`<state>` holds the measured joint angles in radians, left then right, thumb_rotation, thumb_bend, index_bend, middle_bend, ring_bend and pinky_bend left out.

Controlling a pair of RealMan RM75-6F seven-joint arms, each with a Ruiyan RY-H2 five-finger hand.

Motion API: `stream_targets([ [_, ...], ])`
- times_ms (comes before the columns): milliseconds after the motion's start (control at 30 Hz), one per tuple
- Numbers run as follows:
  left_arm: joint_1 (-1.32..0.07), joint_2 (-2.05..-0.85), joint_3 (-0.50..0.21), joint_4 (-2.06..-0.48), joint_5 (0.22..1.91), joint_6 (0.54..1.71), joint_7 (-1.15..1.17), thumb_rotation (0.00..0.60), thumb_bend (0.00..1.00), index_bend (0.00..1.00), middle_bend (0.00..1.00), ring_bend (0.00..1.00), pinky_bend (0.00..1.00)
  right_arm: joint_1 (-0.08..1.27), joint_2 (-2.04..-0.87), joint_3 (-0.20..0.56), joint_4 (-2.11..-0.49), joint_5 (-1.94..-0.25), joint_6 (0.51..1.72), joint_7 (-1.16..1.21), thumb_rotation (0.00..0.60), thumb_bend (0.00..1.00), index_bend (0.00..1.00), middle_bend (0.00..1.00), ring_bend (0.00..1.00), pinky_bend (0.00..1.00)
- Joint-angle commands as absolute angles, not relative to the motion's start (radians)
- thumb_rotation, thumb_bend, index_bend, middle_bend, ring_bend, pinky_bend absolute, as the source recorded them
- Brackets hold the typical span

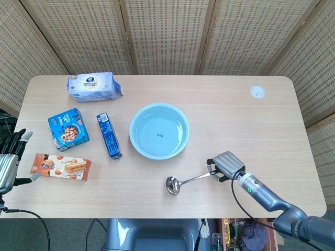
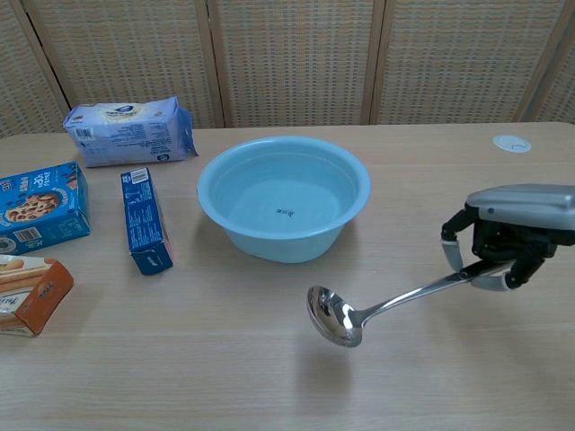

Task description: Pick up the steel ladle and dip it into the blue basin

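Observation:
My right hand (image 1: 227, 165) (image 2: 508, 232) grips the handle end of the steel ladle (image 1: 184, 181) (image 2: 377, 306). The ladle hangs a little above the table, its bowl (image 2: 333, 316) pointing left and slightly down. The blue basin (image 1: 159, 130) (image 2: 284, 196) stands at the table's middle, behind and to the left of the ladle's bowl, apart from it. My left hand (image 1: 10, 157) stays off the table's left edge with its fingers spread and nothing in it; the chest view does not show it.
A blue narrow box (image 1: 109, 135) (image 2: 144, 219) lies left of the basin. Further left are a blue cookie box (image 1: 68, 129), an orange biscuit box (image 1: 60, 166) and a pale blue packet (image 1: 93, 87) at the back. A white disc (image 1: 257, 92) sits at the far right.

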<state>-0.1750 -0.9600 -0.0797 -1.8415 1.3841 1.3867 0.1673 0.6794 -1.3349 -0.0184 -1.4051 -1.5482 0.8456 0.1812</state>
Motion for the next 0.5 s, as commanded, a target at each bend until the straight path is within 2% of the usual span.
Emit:
stream_targets([
  [33,-0.175,-0.959,-0.08,-1.842,1.384,1.387,0.167,0.6,0.0,0.0,0.0,0.0,0.0,0.675,-1.294,-0.023,-1.435,-1.569,0.872,0.219,0.6,0.73,0.72,0.91,0.87,1.0],
  [233,-0.177,-0.959,-0.079,-1.844,1.384,1.384,0.167,0.6,0.0,0.0,0.0,0.0,0.0,0.677,-1.226,-0.024,-1.491,-1.584,0.889,0.259,0.6,0.75,0.72,0.91,0.87,1.0],
  [500,-0.177,-0.953,-0.083,-1.845,1.377,1.385,0.155,0.6,0.0,0.0,0.0,0.0,0.0,0.71,-1.122,0.016,-1.599,-1.549,0.862,0.266,0.6,0.77,0.72,0.91,0.87,1.0],
])
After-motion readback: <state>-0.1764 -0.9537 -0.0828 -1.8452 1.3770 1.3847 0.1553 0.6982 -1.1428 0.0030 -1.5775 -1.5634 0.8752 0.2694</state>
